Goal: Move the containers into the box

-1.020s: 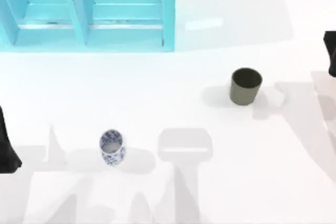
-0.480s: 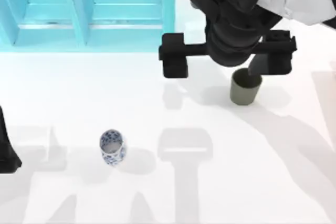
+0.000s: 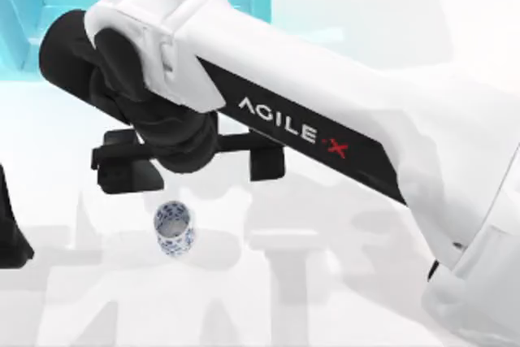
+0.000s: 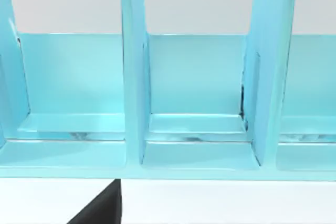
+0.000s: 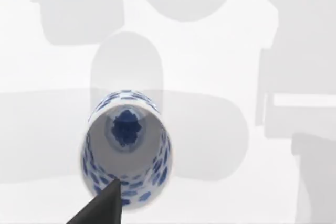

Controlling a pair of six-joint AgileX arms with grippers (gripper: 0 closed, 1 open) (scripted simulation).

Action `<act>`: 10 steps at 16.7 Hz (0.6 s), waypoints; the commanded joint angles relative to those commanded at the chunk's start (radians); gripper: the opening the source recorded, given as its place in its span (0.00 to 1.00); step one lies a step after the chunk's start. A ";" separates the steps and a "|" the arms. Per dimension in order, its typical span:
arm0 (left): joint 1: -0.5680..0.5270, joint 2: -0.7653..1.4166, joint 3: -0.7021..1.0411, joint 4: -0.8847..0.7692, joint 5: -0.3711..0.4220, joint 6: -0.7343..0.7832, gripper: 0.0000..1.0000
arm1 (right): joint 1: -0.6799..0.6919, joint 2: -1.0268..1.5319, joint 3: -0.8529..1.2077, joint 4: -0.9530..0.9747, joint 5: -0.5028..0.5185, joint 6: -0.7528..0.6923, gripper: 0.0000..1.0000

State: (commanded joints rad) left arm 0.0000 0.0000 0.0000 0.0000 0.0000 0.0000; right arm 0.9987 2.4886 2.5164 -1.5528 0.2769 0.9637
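The right arm (image 3: pixel 325 132) reaches across the white table (image 3: pixel 341 298) from the right, its gripper (image 3: pixel 188 170) spread wide and holding nothing, hanging just above and behind the blue-patterned cup (image 3: pixel 174 227). The cup (image 5: pixel 125 148) stands upright near the table's front left (a blue mark shows inside its base). The turquoise box (image 4: pixel 199 103) sits at the back left. The left arm (image 3: pixel 11 233) is parked at the left edge; I cannot tell its grip.

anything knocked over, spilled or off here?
Nothing stands out. The blue-patterned cup stands upright and empty on the table, with the right arm's gripper just behind it. The turquoise box looks intact.
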 joint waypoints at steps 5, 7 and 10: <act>0.000 0.000 0.000 0.000 0.000 0.000 1.00 | 0.083 0.172 0.316 -0.082 0.003 0.114 1.00; 0.000 0.000 0.000 0.000 0.000 0.000 1.00 | 0.097 0.197 0.372 -0.092 0.002 0.136 1.00; 0.000 0.000 0.000 0.000 0.000 0.000 1.00 | 0.101 0.204 0.387 -0.095 0.001 0.142 1.00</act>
State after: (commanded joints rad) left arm 0.0000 0.0000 0.0000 0.0000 0.0000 0.0000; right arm 1.0996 2.6922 2.9033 -1.6473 0.2782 1.1061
